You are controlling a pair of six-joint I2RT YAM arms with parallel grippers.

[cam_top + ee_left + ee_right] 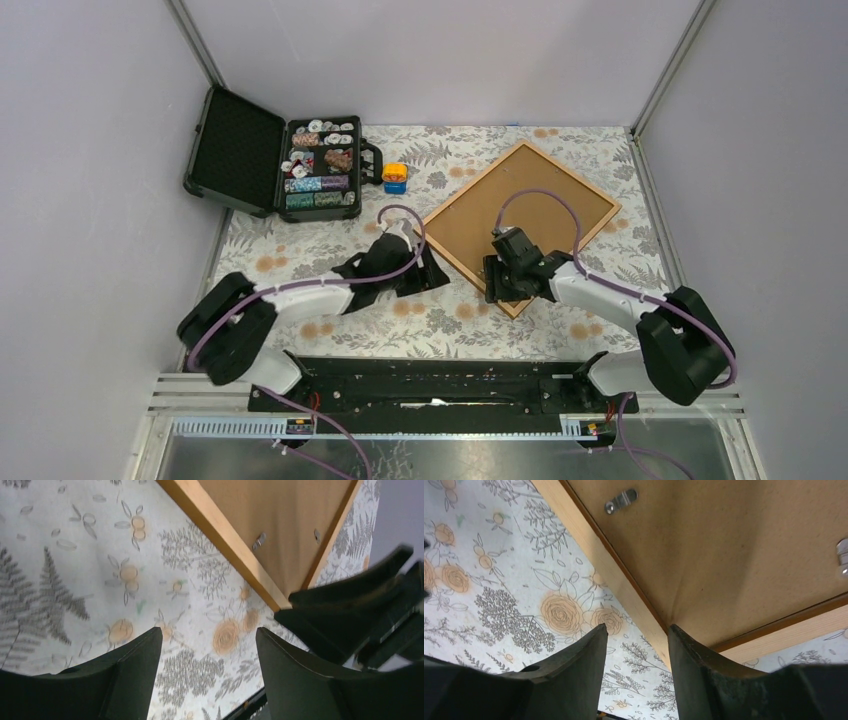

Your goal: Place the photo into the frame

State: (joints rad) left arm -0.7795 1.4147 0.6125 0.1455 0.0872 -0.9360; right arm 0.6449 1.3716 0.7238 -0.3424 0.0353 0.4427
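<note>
Looking down on the counter [330, 250], floral cloth all over. Finding the frame [584, 545] lying back-up at about two o'clock from centre, turned diamond-wise, one corner pointing to six o'clock. Noting the board [520, 210] sitting inside the moulding and covering the whole opening. Not finding the photo in any view; possibly lying under that board, but not telling from here. Passing over an open case [290, 165] of chips at ten o'clock and a small orange box [395, 177] at twelve.

Placing the right pincer [636, 632] over the frame's six-o'clock corner, fingers roughly halfway apart, gripping nothing, the moulding running just beyond the tips. Placing the left pincer [207, 635] below the frame's nine-o'clock corner, over bare cloth, fingers wide apart, holding nothing.

Spotting small metal clips [620, 501] screwed near the moulding and turned over the board.

Judging the step as work on the frame's back: either freeing the board or securing it, not settling which. Expecting the next move to be calling for one fingertip nudging a clip while the other pincer is steadying the moulding against sliding on the cloth.
</note>
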